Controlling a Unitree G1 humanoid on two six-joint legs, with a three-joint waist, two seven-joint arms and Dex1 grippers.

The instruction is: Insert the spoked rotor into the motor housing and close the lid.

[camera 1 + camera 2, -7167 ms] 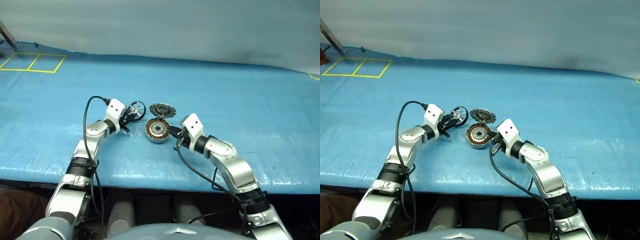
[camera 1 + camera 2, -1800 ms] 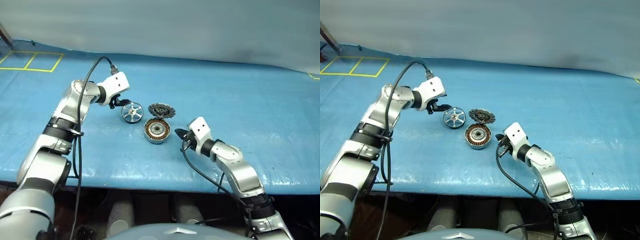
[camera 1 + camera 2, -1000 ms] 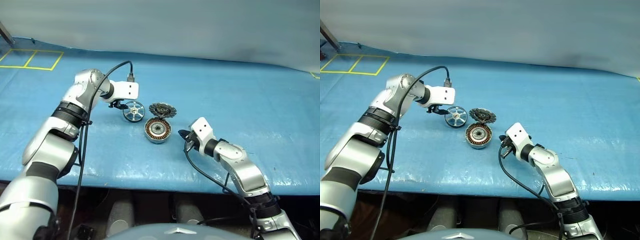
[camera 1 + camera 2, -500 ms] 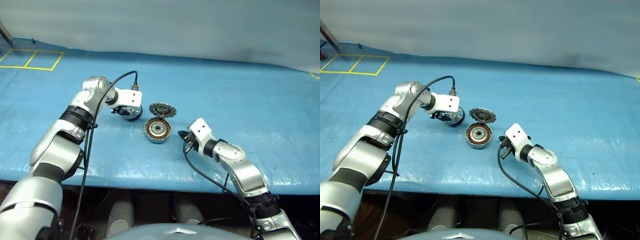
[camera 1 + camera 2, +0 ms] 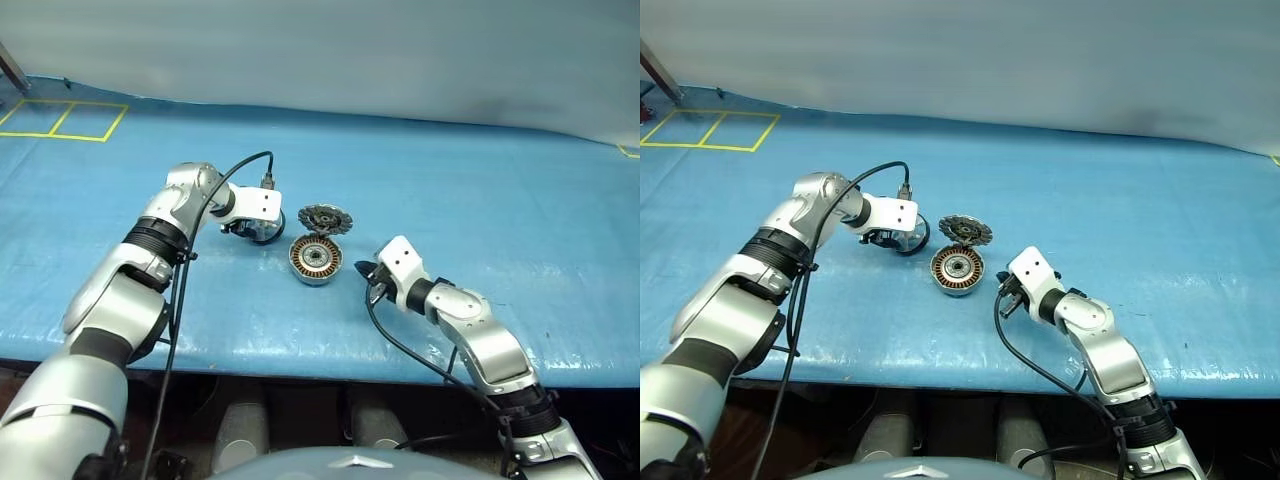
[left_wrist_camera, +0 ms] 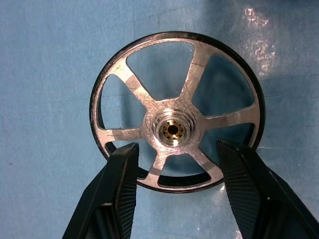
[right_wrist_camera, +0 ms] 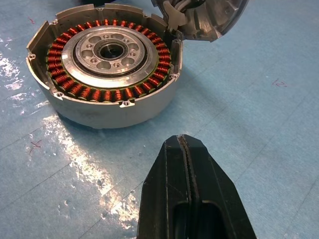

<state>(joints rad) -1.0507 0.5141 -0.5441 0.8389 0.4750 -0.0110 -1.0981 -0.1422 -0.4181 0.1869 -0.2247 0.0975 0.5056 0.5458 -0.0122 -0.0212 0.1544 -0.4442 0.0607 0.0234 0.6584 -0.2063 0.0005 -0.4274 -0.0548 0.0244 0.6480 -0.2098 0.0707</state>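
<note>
Spoked rotor [image 6: 175,130]: flat on blue sheet [image 5: 520,200], left of motor housing, under left fingertips.
Left gripper [image 6: 174,164]: spread, both fingertips over rotor rim; grip not discernible.
Motor housing [image 7: 104,64]: open side up, copper windings showing, in front of lid.
Lid [image 5: 325,219]: tilted, resting against housing's far edge.
Right gripper [image 7: 187,184]: pressed together, empty, near housing, apart.

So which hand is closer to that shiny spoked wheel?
Left. The left hand hangs open right over the spoked rotor; the right hand sits shut to the right of the motor housing.
</note>
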